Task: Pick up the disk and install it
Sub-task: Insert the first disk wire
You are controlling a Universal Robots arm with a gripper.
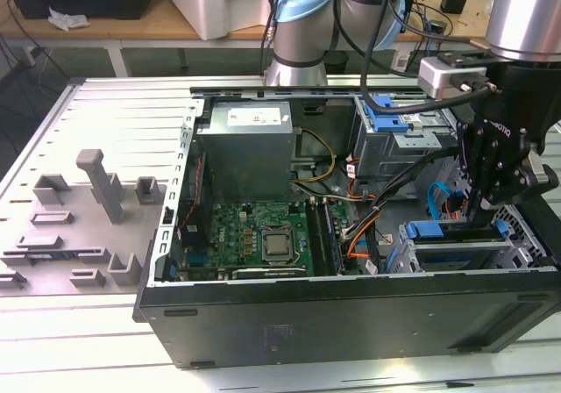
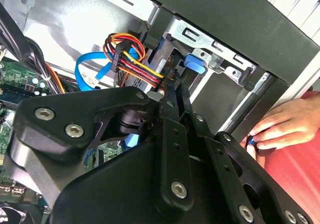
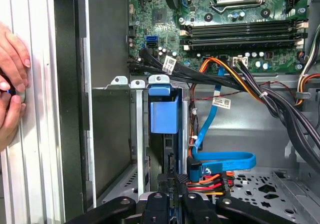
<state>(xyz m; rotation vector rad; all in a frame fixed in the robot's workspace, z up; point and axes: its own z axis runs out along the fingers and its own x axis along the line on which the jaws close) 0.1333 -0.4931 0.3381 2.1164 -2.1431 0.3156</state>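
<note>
The disk stands on edge in a slot of the metal drive cage inside the open computer case. Its blue carrier frame faces the motherboard. In the exterior view the disk lies in the cage at the case's front corner, on the exterior view's right. My gripper is directly above the disk, by the power and data connectors. Its two black fingers run close together and look shut, with their tips at the disk's edge. The blue tab of the carrier shows just past the fingertips.
A blue data cable and a red, orange and yellow power bundle lie beside the fingers. A person's hand rests on the table outside the case wall. The power-supply box and motherboard sit further towards the exterior view's left.
</note>
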